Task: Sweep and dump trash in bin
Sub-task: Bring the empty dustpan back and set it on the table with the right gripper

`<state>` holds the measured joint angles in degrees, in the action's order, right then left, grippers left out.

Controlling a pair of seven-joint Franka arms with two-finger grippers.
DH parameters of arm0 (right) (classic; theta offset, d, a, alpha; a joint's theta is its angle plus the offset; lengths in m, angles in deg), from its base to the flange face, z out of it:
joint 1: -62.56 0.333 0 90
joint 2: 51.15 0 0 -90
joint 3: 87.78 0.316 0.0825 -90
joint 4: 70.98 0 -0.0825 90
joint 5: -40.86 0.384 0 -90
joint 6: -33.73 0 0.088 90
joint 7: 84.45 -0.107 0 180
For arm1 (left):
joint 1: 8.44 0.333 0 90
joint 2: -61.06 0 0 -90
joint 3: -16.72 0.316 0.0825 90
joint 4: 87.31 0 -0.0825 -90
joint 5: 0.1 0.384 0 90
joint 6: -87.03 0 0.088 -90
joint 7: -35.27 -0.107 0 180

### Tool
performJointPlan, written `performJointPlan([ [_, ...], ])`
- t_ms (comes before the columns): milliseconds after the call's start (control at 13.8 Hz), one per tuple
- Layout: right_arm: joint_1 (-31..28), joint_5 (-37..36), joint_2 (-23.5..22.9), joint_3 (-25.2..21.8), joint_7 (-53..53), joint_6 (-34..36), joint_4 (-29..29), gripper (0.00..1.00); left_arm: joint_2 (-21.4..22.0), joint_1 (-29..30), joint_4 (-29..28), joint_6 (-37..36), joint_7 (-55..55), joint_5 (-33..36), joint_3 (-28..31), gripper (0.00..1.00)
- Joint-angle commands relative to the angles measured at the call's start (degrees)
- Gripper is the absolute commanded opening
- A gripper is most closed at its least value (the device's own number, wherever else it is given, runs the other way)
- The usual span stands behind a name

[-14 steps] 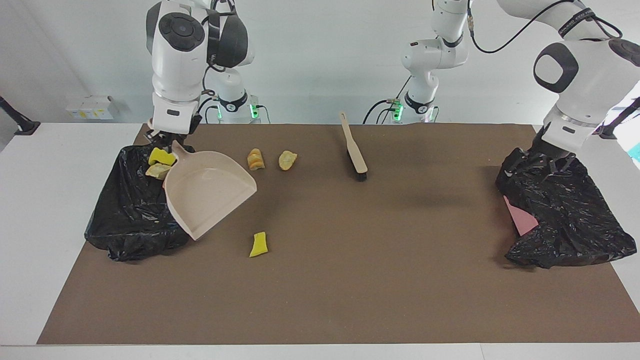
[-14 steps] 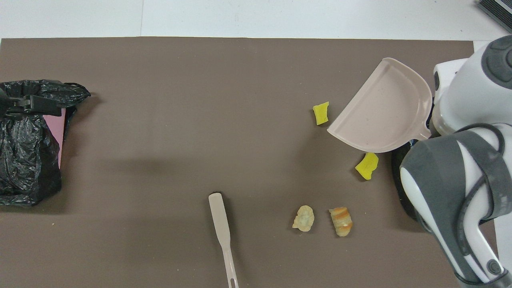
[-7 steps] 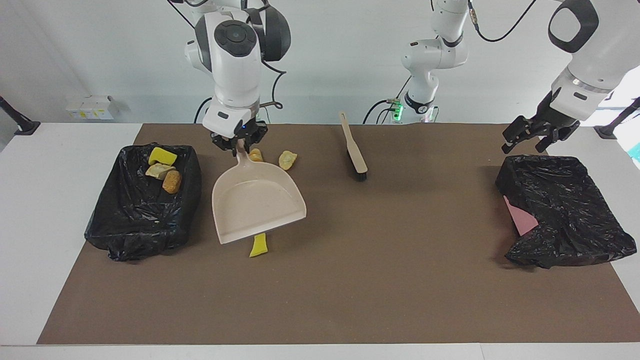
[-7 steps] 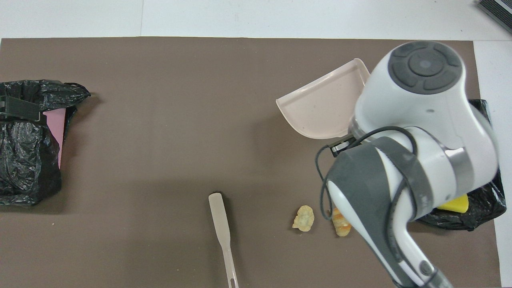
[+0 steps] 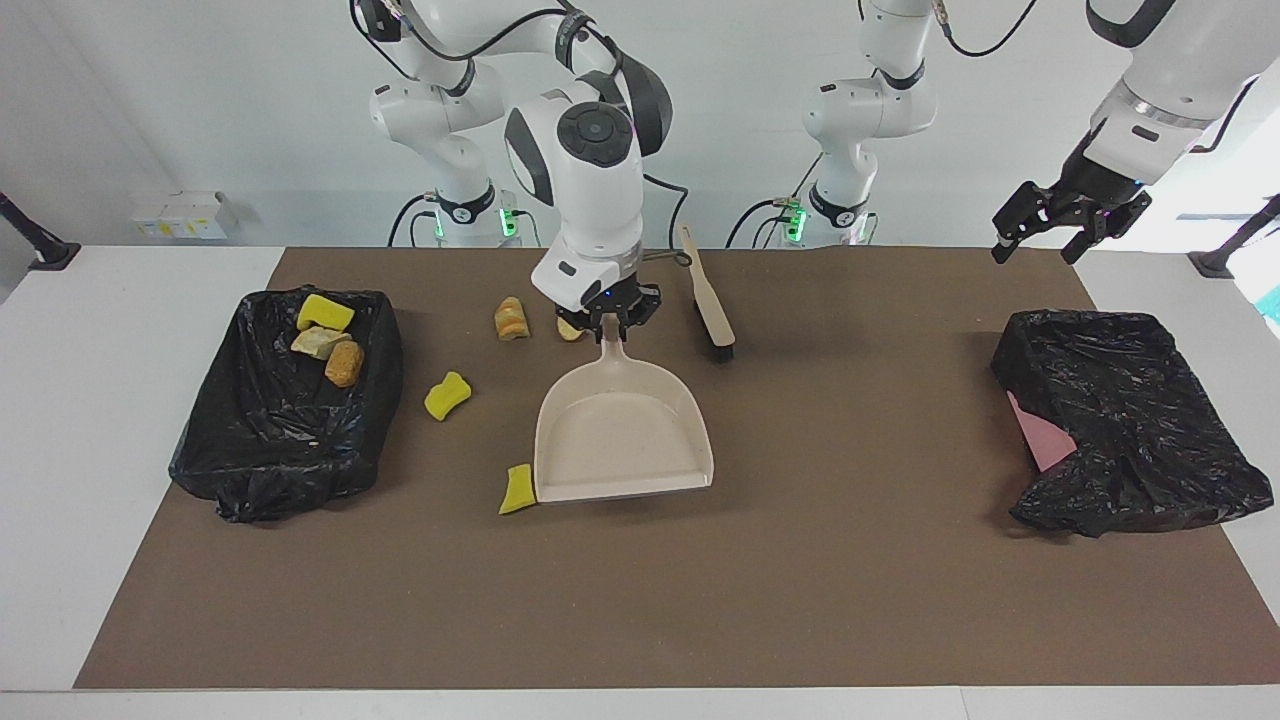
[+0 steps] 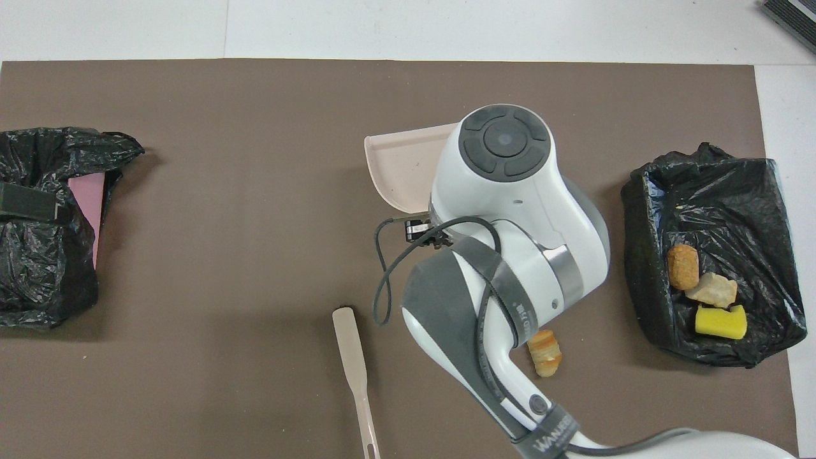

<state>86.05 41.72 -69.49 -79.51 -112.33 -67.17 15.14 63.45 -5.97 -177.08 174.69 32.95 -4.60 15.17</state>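
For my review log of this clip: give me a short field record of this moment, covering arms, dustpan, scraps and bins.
right gripper: shut on the dustpan handle, pan at mid-mat
left gripper: open, raised over the second bin, holding nothing
scraps in first bin: three
scraps on mat: four, one yellow scrap beside the pan's corner
brush: lying on the mat, untouched

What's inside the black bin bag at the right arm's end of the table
Three scraps lie in the bin bag: a yellow spongy chunk, a pale bread lump and an orange-brown lump. Anything beneath them or in the bag's folds is hidden.
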Motion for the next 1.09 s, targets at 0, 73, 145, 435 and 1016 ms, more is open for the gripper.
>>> performJointPlan([
  [0,1.72,1.43,-2.74,-0.28,-2.71,-2.89,-1.93,0.0,0.86,-0.53,-0.94,-0.29,-2.69,2.64,0.14,1.0],
  [73,2.69,2.56,-3.79,-0.28,-3.76,-4.56,-1.93,0.0,1.03,-0.97,-1.29,-0.21,-3.56,3.44,0.06,1.0],
  [145,3.48,3.1,-4.76,-0.28,-4.9,-6.23,-1.93,0.0,1.3,-2.8,-1.73,0.4,-4.27,5.79,0.06,1.0],
  [435,7.26,3.19,-9.68,-0.28,-8.69,-11.86,-2.02,0.0,1.04,-3.78,-1.91,1.82,-0.51,6.7,-0.03,1.0],
  [1016,9.11,6.53,-11.28,-0.1,-8.78,-17.13,-1.14,0.0,1.21,-3.96,-2.7,1.99,-1.11,6.17,-0.03,1.0],
])
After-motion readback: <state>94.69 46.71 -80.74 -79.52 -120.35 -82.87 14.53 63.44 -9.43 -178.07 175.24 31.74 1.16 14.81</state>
